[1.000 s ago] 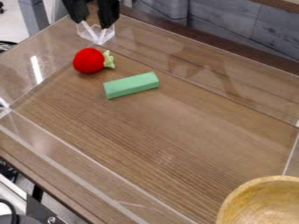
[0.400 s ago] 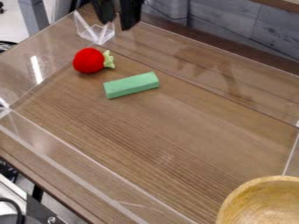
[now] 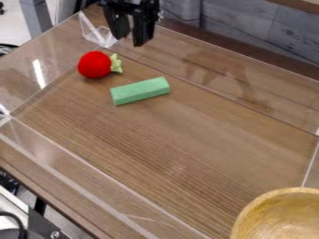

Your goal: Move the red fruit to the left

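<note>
Claw (image 3: 131,39): dark, near the far edge, above the table; how far its fingers are spread I cannot tell, and no object shows in its grip.
Red fruit (image 3: 95,64): near the claw, nearer the camera and a little toward the view's left, apart from the fingers as far as the view shows.
Leafy end (image 3: 116,64): pale green, on the fruit's claw-ward side.
Green block (image 3: 140,91): lying flat, farther from the claw than the fruit, toward the camera; not the target.
Yellow bowl (image 3: 277,217): well apart from the claw, at the view's lower right corner.
Table (image 3: 174,140): wood, spreading out from beneath the claw toward the camera.
Step in hand: the approach, I judge; the fruit has yet to be gripped.
Next move: line up over the fruit with fingers parted around its round body, lower, close, then carry it left, clear of the block.
</note>
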